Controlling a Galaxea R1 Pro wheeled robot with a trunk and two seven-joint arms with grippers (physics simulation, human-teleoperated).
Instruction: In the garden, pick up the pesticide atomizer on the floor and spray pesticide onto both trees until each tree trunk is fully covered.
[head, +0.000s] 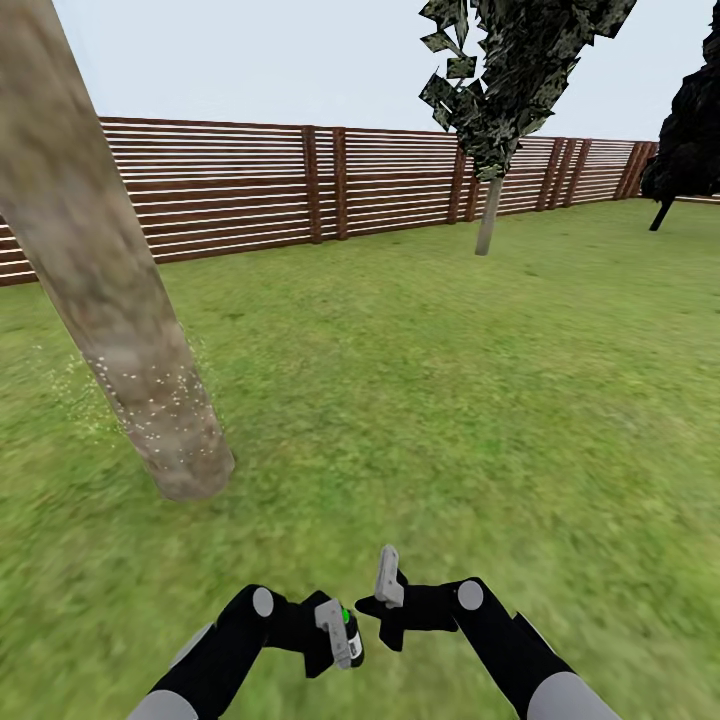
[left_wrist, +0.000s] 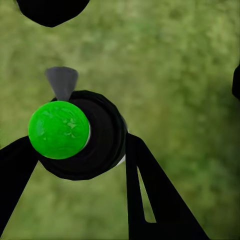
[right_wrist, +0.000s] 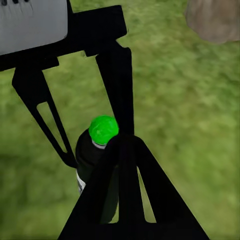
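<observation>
Pesticide atomizer (left_wrist: 80, 135) gripped by the left end effector (left_wrist: 75, 165).
Right end effector (head: 392, 600) looks closed, empty; white pesticide (head: 150, 400) specks dot 1 tree trunk (head: 110, 290) on lawn (head: 450, 400).

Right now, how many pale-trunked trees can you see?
2. One trunk stands close at left, its base flecked with white specks; the other tree stands far off by the fence. More may lie outside the view.

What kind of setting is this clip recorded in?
A simulated fenced garden or backyard, by the look of it: a green lawn, a brown slatted wooden fence along the back, and a thick pale tree trunk near the robot, with more trees by the fence.
</observation>
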